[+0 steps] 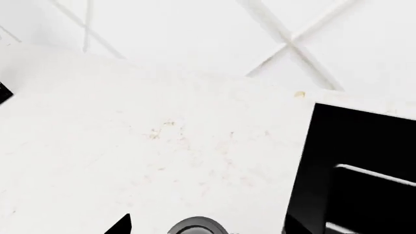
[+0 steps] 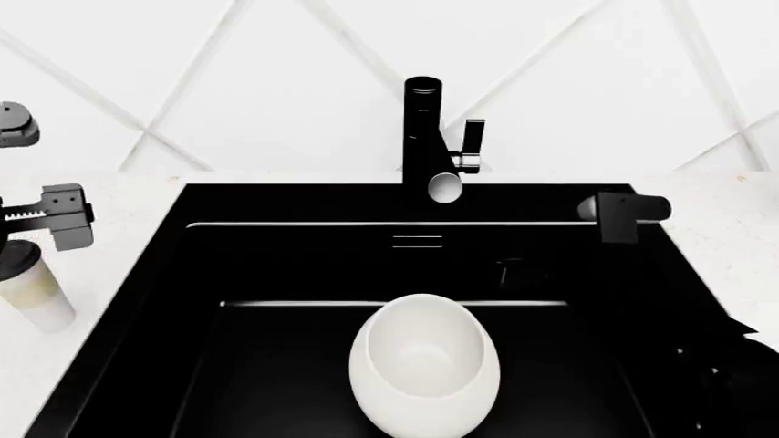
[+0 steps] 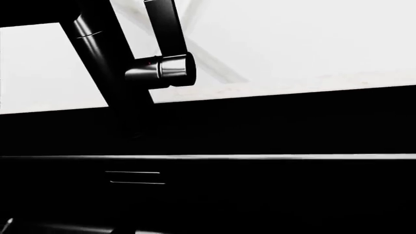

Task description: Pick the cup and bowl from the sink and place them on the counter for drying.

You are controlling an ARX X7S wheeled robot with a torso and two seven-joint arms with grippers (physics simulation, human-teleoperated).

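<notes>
The cup [image 2: 32,290] stands on the white counter [image 2: 116,205] left of the sink [image 2: 244,265], whitish with a dark rim. My left gripper [image 2: 46,217] hovers just above it. In the left wrist view the cup's rim [image 1: 198,227] lies between the two black fingertips [image 1: 121,225], which stand well clear of it, so my left gripper [image 1: 206,229] is open. The big white bowl [image 2: 424,365] rests in the black sink, front centre. Over the sink's right side my right arm [image 2: 742,383] is a dark shape. Its fingers melt into the black basin [image 3: 260,195].
The black faucet [image 2: 424,128] rises behind the sink, its chrome handle [image 3: 165,68] close to the right wrist camera. A black block with a grey end [image 2: 623,215] sits over the sink's back right corner. White counter [image 1: 162,146] runs up to a tiled wall.
</notes>
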